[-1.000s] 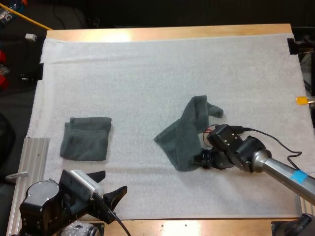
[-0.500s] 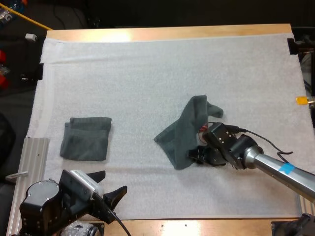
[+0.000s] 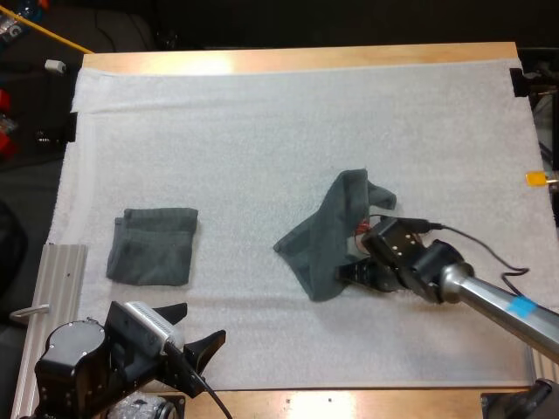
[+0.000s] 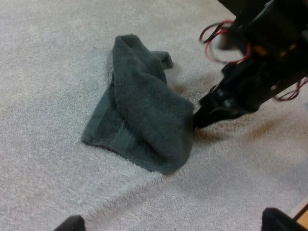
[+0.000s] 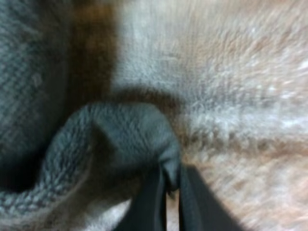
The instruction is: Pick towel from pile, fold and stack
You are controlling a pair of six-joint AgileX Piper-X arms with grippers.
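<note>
While the right claw (image 3: 345, 272) pinches the crumpled towel (image 3: 330, 244) at its near right edge, the step in hand looks like the lift.
Grip is thin: just a fold of hem between the fingers (image 5: 147, 202). Lift slow and straight so it can't slip, then spread flat. Left claw (image 3: 194, 330) hangs open, well clear of that towel on its near left side. Folded towel (image 3: 153, 245) lies well apart from it, farther left on the mat (image 3: 262, 131).
</note>
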